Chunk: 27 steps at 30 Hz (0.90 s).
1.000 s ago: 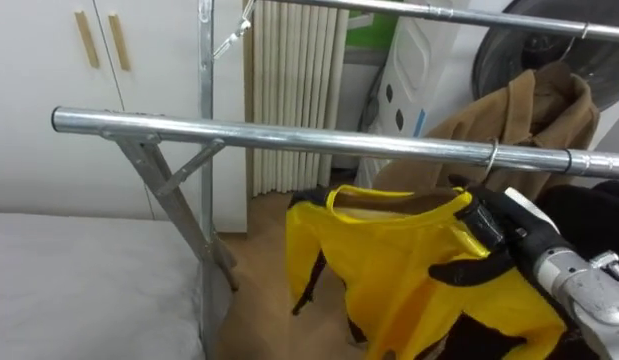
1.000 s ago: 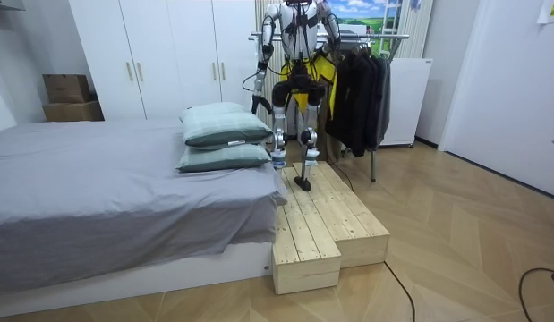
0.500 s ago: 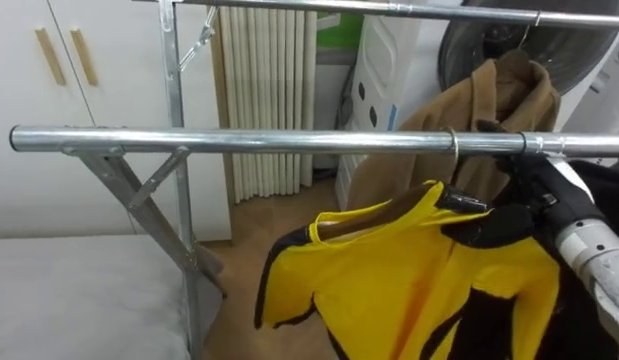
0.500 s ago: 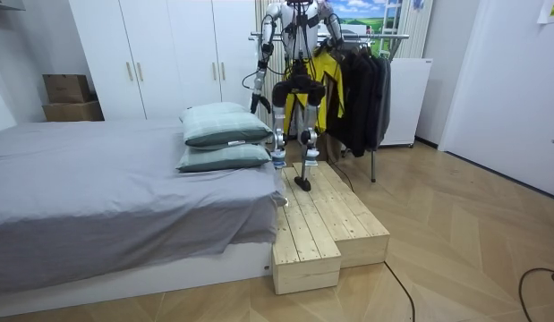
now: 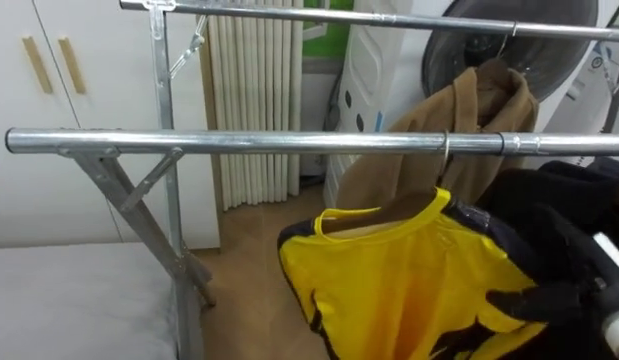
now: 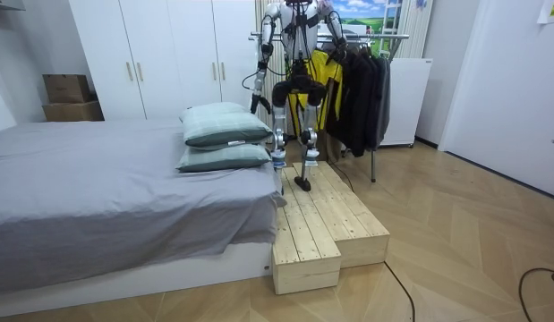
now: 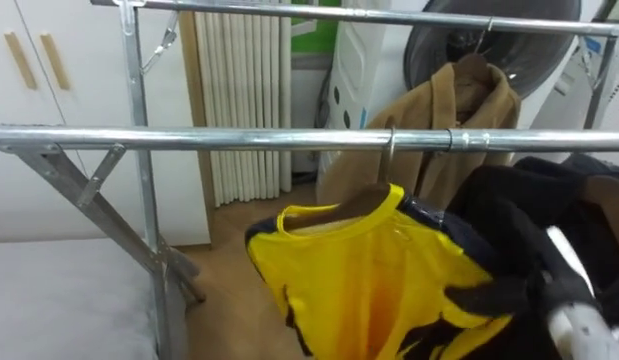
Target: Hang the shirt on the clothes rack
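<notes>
Shirt [image 5: 409,275] hooked on rail [image 5: 239,142], right hand [image 5: 574,290] moved sideways — fingers [image 5: 519,298] against cloth, grip unclear

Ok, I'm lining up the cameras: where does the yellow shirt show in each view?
Left eye view: yellow shirt lower centre, hanging from the rail.
Right eye view: the shirt lower centre, a little further left.
Room view: the shirt top centre, beside the dark coats.
Shared landmark: white wardrobe, left in every view.
</notes>
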### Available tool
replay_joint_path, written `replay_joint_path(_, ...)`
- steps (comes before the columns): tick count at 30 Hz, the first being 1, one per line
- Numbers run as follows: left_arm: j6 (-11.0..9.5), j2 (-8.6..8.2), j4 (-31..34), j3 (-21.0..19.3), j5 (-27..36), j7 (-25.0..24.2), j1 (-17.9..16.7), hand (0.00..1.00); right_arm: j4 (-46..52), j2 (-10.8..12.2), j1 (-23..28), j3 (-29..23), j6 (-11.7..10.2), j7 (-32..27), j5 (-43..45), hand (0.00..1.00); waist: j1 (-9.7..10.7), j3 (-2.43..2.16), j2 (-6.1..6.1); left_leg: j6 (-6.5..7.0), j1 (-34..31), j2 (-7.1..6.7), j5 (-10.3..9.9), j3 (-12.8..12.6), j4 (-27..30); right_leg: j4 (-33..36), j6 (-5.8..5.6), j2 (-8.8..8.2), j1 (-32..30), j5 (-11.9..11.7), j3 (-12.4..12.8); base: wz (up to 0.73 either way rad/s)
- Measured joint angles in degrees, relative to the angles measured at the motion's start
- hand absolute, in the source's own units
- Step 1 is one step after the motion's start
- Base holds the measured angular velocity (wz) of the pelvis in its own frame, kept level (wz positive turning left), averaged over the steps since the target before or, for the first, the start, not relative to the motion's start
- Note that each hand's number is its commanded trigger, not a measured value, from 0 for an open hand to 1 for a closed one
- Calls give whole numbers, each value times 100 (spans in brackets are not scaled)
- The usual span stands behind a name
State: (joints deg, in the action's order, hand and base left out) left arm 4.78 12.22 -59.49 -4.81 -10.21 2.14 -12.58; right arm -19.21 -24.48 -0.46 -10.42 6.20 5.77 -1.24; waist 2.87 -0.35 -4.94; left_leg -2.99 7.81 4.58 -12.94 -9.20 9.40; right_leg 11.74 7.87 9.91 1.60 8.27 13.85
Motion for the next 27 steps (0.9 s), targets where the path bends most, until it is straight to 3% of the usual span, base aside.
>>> replay_joint_path(5, -28, 10, 46, -99, -25, -8, -38, 0, -412, 12, 275, -1, -14, -74, -18, 0, 12, 5, -16, 0, -37, 1, 0, -6, -1, -2, 0, -2, -12, 0, -1, 0)
replay_joint_path(8, -48, 11, 135, -148, -73, -19, -135, 0, -822, 20, 339, -26, -139, -67, -53, 0, 34, 1, -8, 0, -45, 0, -1, -13, 0, -5, 3, -2, -20, -2, 13, -2)
replay_joint_path(19, -63, -9, 134, -225, -86, -49, -197, 0, -1911, 587, 775, -239, -259, 48, -152, 0, 27, 24, 148, 0, -1, 15, 0, -31, -3, -47, 3, 2, 50, 0, -7, 0)
replay_joint_path(25, -68, -12, 132, -227, -181, -50, -193, 0, -2322, 759, 813, -208, -273, 88, -179, 0, 36, 35, 153, 0, -2, 16, 0, -30, 2, -17, 22, 10, 31, 14, 4, 0)
replay_joint_path(27, -100, -15, 69, -192, -148, -24, -95, 0, -2529, 779, 812, -141, -369, 65, -338, 0, 34, 34, 159, 0, -2, 15, 0, -28, 6, -31, 20, 8, 37, 17, -6, 2)
